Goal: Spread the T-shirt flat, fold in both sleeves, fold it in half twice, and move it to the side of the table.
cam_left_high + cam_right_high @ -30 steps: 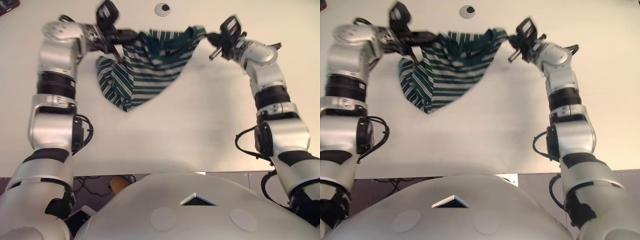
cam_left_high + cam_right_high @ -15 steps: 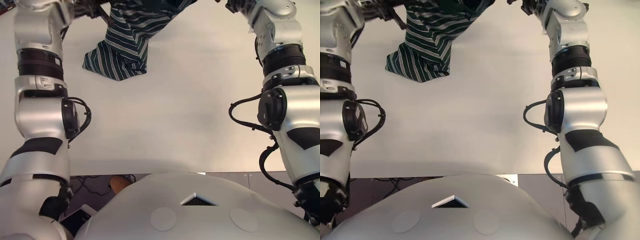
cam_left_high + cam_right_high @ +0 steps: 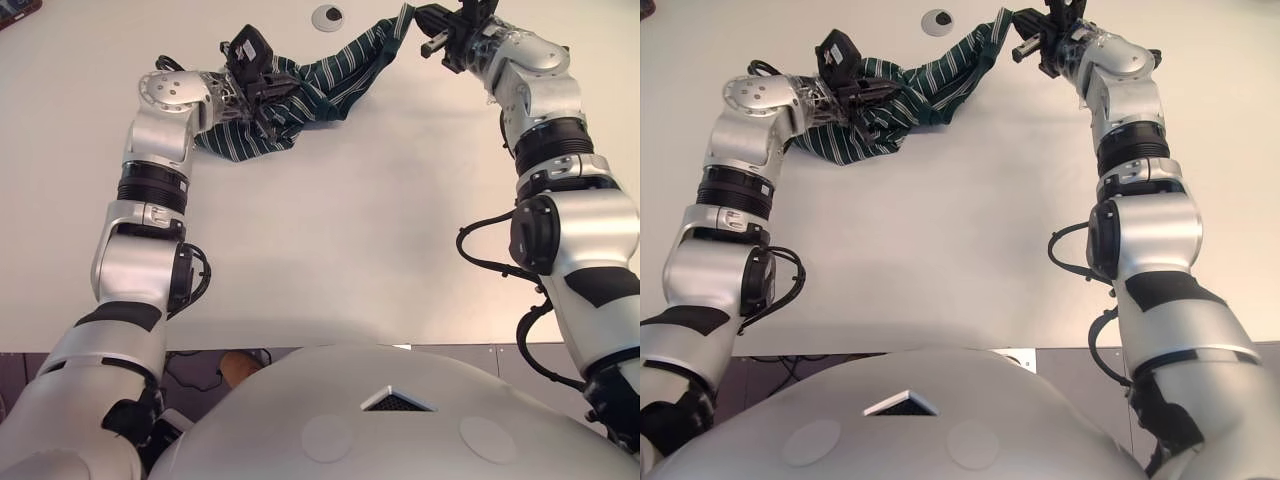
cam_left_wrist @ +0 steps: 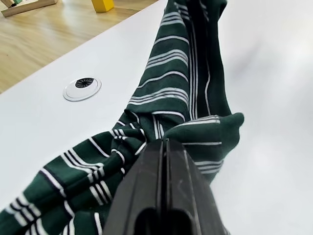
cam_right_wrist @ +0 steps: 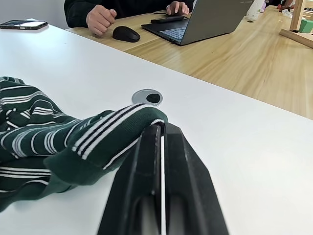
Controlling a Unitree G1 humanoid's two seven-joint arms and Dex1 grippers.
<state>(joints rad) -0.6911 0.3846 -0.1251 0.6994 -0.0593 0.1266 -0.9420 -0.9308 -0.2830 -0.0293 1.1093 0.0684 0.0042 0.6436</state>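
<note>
A: When both arms were stretched out over the white table (image 3: 360,240), what did the left gripper (image 4: 164,142) have hold of?

B: Its two fingers were pressed flat together, with a fold of the green striped T-shirt (image 3: 335,80) pinched at their tips. Most of the cloth lay bunched on the table right under and beside those fingers.

A: And the right gripper (image 5: 160,126)?

B: That one was closed too, finger against finger, nipping a striped edge of the shirt at the tips. From there the cloth ran as a narrow twisted band back to the left fingers.

A: Was anything else near them?

B: A round cable grommet (image 3: 325,15) sat in the tabletop between the two pairs of fingers, just beyond the stretched band and not touching the cloth.
</note>
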